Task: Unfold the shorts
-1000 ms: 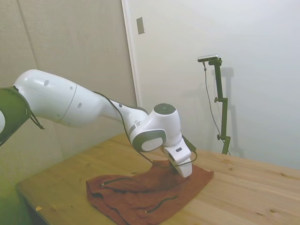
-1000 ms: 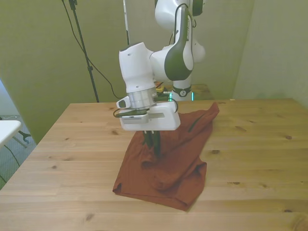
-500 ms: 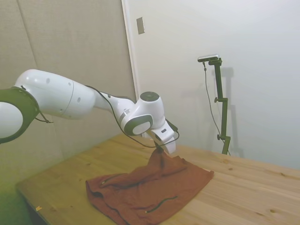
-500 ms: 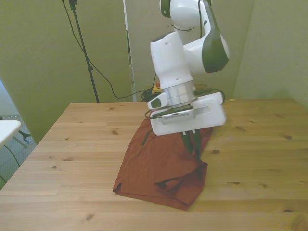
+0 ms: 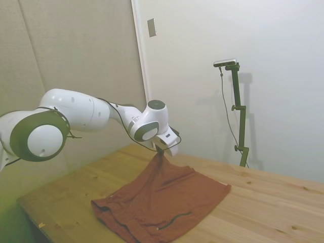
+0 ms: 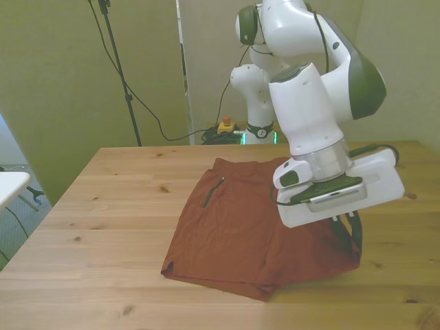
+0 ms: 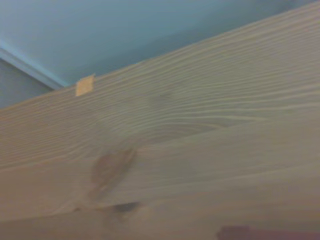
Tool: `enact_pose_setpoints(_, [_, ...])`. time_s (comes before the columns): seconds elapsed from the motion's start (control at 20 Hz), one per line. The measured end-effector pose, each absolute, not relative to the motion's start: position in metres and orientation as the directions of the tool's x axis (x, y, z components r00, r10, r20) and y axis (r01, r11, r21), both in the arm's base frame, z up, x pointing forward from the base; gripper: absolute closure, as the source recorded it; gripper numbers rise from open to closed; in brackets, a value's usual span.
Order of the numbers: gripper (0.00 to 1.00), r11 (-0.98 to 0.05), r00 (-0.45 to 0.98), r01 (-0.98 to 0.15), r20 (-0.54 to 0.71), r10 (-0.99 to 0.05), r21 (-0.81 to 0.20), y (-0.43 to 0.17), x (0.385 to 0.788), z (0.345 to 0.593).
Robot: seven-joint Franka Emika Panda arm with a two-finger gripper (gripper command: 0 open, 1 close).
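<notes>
The rust-brown shorts (image 6: 240, 234) lie spread wide on the wooden table (image 6: 117, 206), with a thin dark cord (image 6: 210, 195) showing near their far edge. At the front view's right, my gripper (image 6: 347, 235) is shut on the shorts' edge, just above the table. The side view shows the shorts (image 5: 162, 200) rising in a small peak to the gripper (image 5: 162, 151), while the rest lies flat. In the wrist view I see blurred table wood (image 7: 200, 140) and a sliver of rust cloth (image 7: 235, 233).
A thin dark light stand (image 6: 117, 62) and cables rise behind the table at the front view's left. An orange-topped button (image 6: 225, 125) sits by the robot's base. Bare wood (image 5: 273, 207) extends on both sides of the shorts.
My gripper has swept toward the front view's right with the shorts' upper layer in it. The bunched fold has opened out and the shorts now lie much wider.
</notes>
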State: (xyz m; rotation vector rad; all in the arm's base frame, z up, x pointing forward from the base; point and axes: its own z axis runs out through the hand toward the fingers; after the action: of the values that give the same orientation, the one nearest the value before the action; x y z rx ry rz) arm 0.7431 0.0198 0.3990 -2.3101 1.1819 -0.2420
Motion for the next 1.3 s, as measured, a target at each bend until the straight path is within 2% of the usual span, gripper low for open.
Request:
enact_pose_setpoints(0.05, [1.0, -0.492, 0.621, -0.688, -0.082, -0.78, -0.533, 0.028, 0.745, 0.399])
enact_pose_setpoints(0.1, [0.0, -0.507, 0.64, -0.675, -0.083, -0.764, -0.536, 0.037, 0.746, 0.399])
enact_pose_setpoints(0.4, [0.0, -0.568, 0.726, -0.608, -0.098, -0.681, -0.555, 0.074, 0.746, 0.403])
enact_pose_setpoints(0.7, [0.0, -0.58, 0.73, -0.591, -0.066, -0.68, -0.561, 0.073, 0.748, 0.414])
enact_pose_setpoints(0.9, [0.0, -0.591, 0.647, -0.665, 0.044, -0.761, -0.456, 0.033, 0.734, 0.415])
enact_pose_setpoints(1.1, [0.0, -0.554, 0.544, -0.768, 0.129, -0.829, -0.323, -0.018, 0.691, 0.426])
enact_pose_setpoints(1.3, [0.0, -0.559, 0.543, -0.819, 0.139, -0.828, -0.13, 0.011, 0.624, 0.439])
